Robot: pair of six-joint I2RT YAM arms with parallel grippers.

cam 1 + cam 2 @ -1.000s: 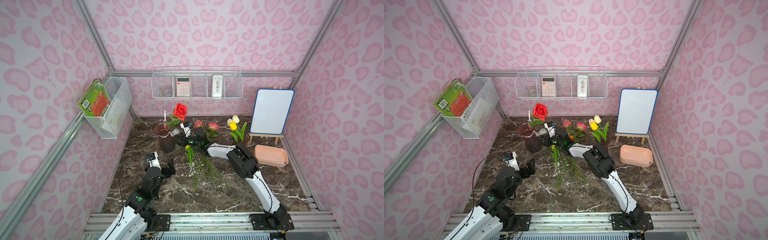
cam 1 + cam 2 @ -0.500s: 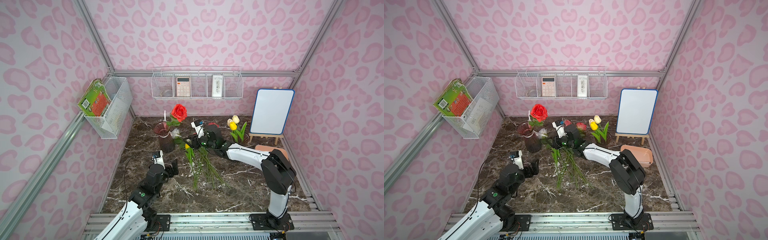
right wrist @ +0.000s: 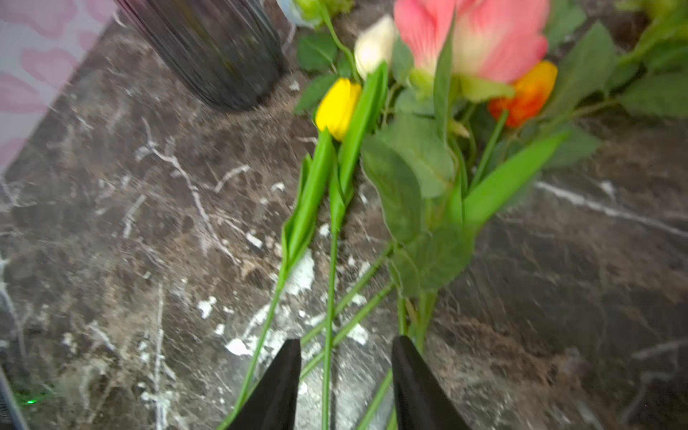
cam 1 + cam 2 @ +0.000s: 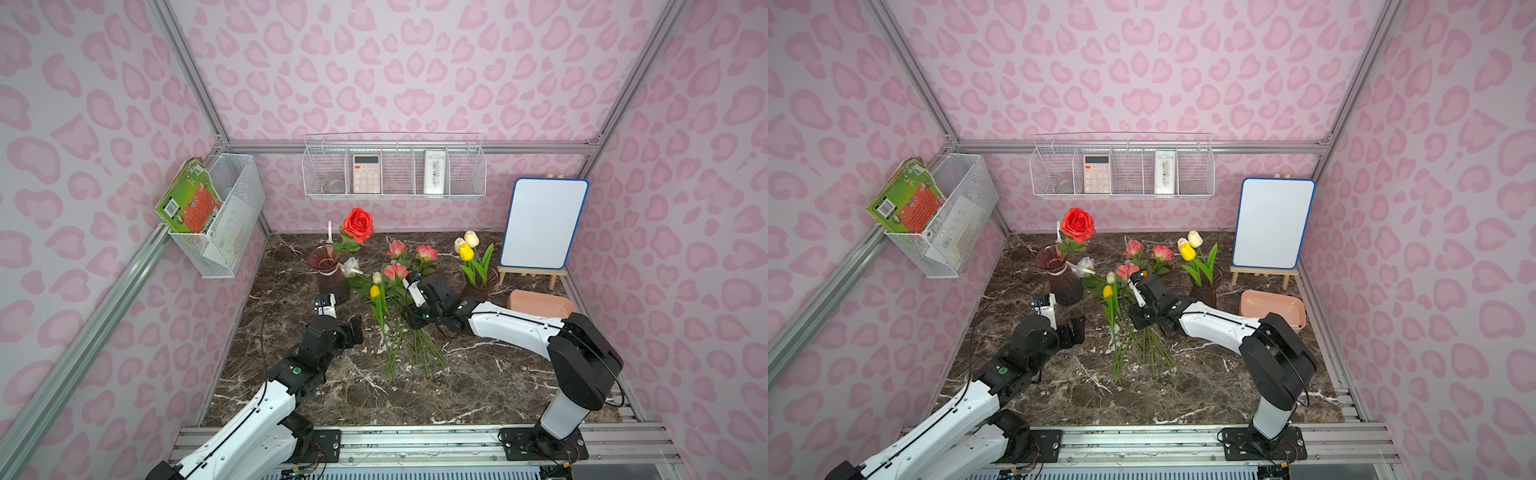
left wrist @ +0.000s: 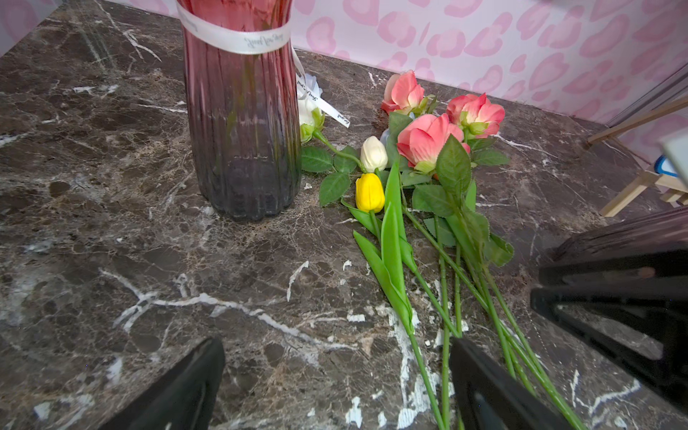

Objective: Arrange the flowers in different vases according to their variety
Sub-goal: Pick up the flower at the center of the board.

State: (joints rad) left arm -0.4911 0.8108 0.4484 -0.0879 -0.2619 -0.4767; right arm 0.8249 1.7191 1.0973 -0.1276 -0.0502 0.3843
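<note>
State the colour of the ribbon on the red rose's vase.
White ribbon, best in the left wrist view.

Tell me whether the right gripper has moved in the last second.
Yes. In a top view the right gripper has pulled away from the ribboned vase and toward the front, over the loose stems.

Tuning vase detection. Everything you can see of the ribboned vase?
The vase is ribbed tinted glass, pink at the flared rim, darkening to purple at the base. A white ribbon with script lettering ties its narrow neck, tails hanging. It stands upright on the marble table, holding one red rose. A white rose lies beside its base; contact unclear.
</note>
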